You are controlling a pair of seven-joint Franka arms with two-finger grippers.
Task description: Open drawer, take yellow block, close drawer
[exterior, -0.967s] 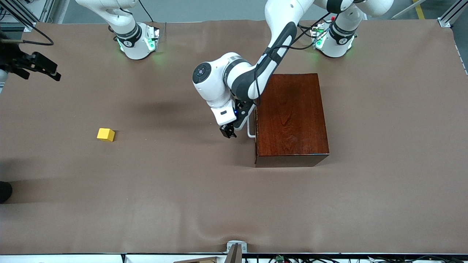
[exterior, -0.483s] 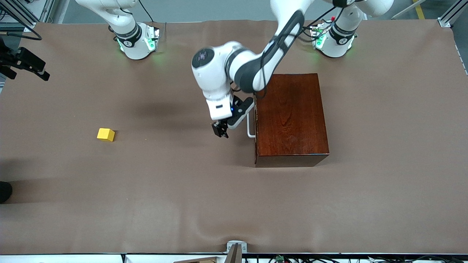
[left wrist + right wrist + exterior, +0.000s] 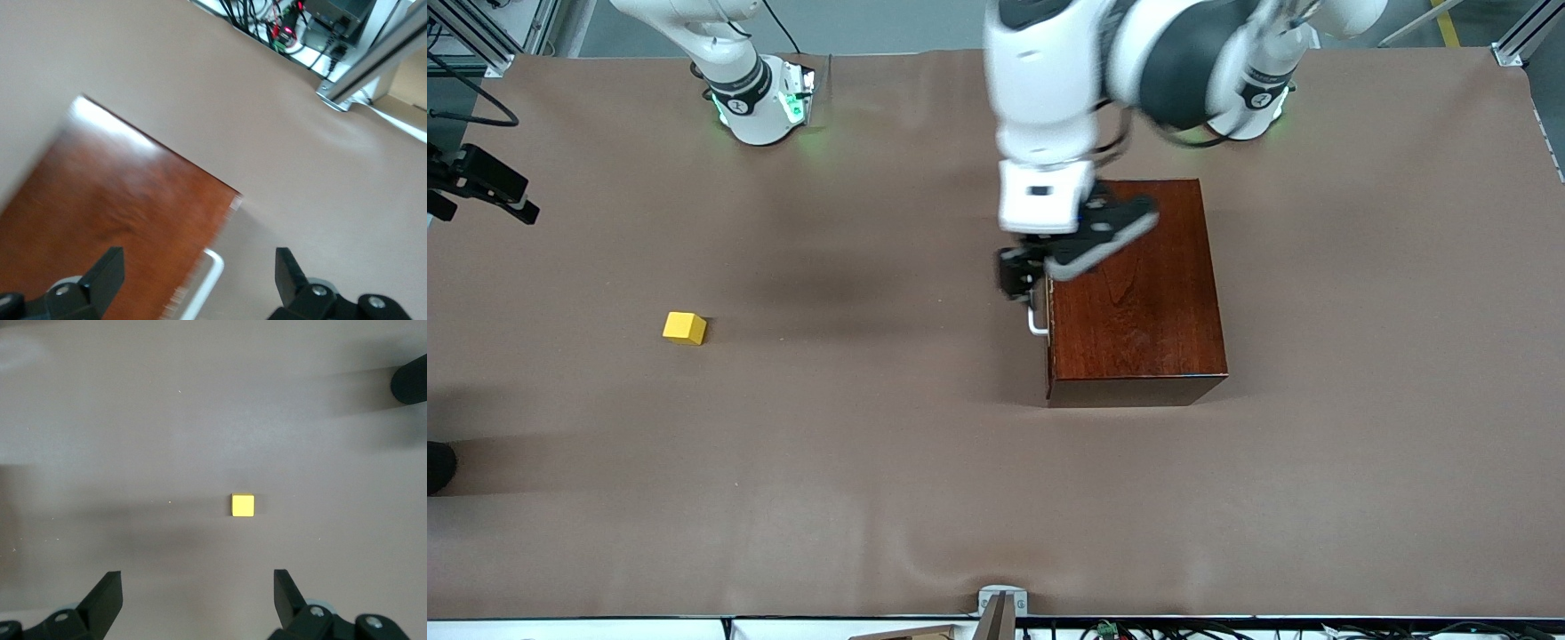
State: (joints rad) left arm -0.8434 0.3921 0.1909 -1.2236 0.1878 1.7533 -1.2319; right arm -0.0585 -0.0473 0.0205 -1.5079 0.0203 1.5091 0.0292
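Note:
The dark mahogany box [image 3: 1138, 293] stands toward the left arm's end of the table with the drawer shut; its white handle [image 3: 1037, 325] faces the right arm's end. My left gripper [image 3: 1014, 277] hangs open in the air over the handle and the box's edge. In the left wrist view the handle [image 3: 203, 287] and the box top [image 3: 113, 200] lie below the open left gripper [image 3: 198, 260]. The yellow block [image 3: 684, 328] lies on the bare table toward the right arm's end. My right gripper [image 3: 516, 203] hovers open high above that end, and the yellow block [image 3: 242, 505] shows under the right gripper [image 3: 197, 580].
A brown mat [image 3: 871, 462] covers the table. A dark round object [image 3: 438, 467] sits at the table's edge on the right arm's end, nearer the front camera than the block. A small metal bracket [image 3: 1000, 603] sits at the front edge.
My left gripper has risen from beside the handle and swung over the handle and the box's edge. The right gripper drifted a little outward. The block and the box have not moved.

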